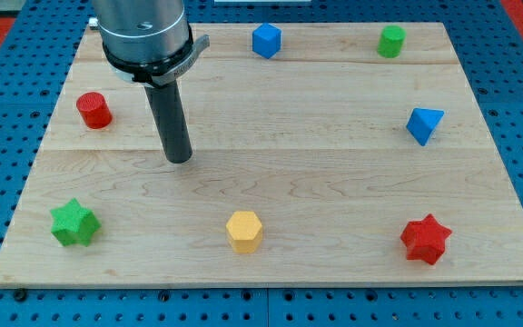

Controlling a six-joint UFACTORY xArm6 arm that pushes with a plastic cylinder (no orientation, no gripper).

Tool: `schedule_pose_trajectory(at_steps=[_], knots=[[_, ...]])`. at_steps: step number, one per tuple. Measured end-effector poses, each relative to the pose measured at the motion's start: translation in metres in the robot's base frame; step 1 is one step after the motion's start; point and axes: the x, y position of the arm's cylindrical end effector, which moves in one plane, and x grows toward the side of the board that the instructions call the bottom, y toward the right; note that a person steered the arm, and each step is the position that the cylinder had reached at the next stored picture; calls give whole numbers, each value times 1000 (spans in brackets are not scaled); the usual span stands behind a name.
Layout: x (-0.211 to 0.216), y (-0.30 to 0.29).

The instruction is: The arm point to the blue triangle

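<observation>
The blue triangle (424,123) lies on the wooden board (271,182) near the view's right edge, at mid height. My tip (179,160) rests on the board left of centre, far to the left of the blue triangle. The nearest block to the tip is the red cylinder (93,110), up and to its left. The tip touches no block.
A blue cube (266,40) and a green cylinder (391,41) sit along the view's top. A green star (73,222), a yellow hexagon (244,231) and a red star (425,239) sit along the bottom. Blue pegboard surrounds the board.
</observation>
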Motion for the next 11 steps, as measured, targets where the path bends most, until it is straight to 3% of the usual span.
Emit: schedule_pose_trajectory(at_steps=[1, 2, 3, 5, 6, 7, 8, 11], knots=[[1, 0], [6, 56], [5, 125], [21, 316], [16, 374], [-19, 394], [-36, 357], [-43, 332]])
